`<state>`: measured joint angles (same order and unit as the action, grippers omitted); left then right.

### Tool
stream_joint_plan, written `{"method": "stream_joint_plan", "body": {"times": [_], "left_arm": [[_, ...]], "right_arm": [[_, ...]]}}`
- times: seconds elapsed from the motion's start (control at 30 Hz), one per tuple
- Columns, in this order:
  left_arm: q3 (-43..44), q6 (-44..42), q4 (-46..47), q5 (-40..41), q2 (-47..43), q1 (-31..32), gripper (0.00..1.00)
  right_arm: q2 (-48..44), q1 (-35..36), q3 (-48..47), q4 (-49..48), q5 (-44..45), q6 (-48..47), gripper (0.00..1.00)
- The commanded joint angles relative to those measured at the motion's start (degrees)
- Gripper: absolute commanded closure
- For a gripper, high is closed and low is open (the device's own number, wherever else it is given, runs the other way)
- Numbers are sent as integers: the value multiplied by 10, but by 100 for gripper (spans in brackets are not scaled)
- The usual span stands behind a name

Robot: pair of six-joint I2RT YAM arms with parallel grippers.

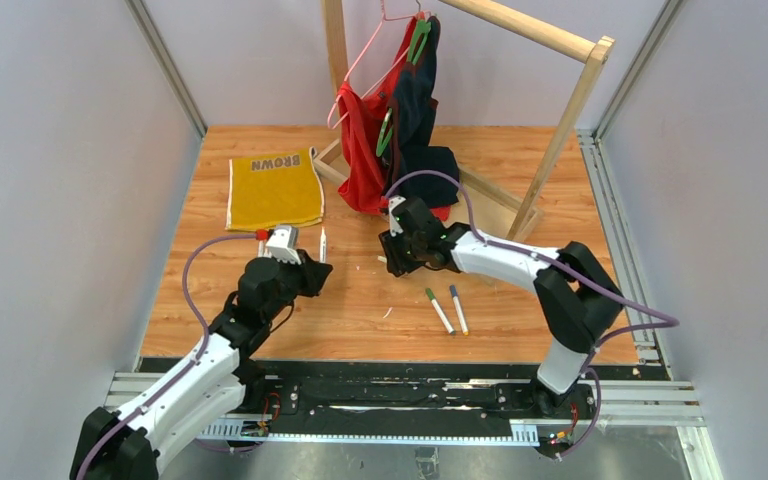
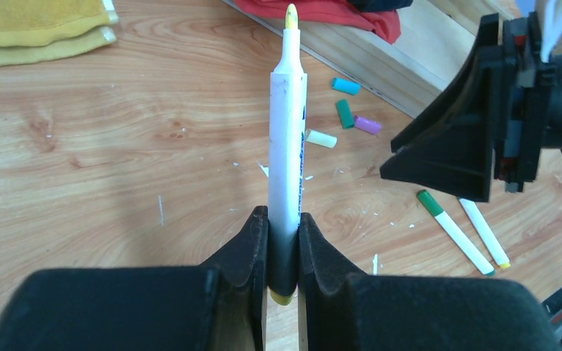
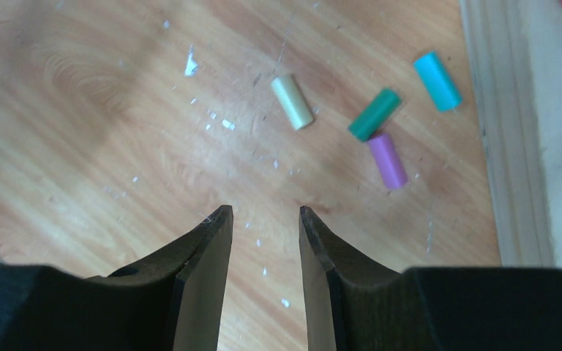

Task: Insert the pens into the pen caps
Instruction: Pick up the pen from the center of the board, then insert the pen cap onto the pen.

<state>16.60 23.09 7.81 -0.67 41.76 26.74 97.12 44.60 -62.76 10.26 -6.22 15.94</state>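
My left gripper is shut on the lower end of a white pen with a yellow tip, and holds it upright above the table; it also shows in the top view. Four caps lie together on the wood: pale yellow, green, purple and blue. My right gripper is open and empty, hovering just short of the caps. Two more white pens lie side by side on the table, one with a green end and another beside it.
A wooden clothes rack with a red garment and a dark one stands at the back; its base beam runs right beside the caps. A folded yellow cloth lies at the back left. Tiny white scraps dot the wood.
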Motion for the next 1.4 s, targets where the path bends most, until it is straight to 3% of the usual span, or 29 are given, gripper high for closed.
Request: {"method": "stream_joint_plan", "body": {"times": [0.0, 0.23, 0.47, 0.93, 1.37], "left_arm": [[-30, -20, 29, 25, -38, -3, 100], [-46, -22, 37, 29, -60, -3, 100], [-55, -19, 44, 23, -68, -3, 100], [-60, -18, 50, 24, -65, -3, 100], [-58, -17, 52, 19, -59, -3, 100]], "right_arm": [[45, 23, -52, -9, 87, -4, 60], [122, 40, -120, -7, 150, 0, 60], [180, 41, -156, 8, 151, 2, 61], [194, 57, -134, 17, 104, -27, 69], [191, 82, -122, 64, 152, -34, 70]]}}
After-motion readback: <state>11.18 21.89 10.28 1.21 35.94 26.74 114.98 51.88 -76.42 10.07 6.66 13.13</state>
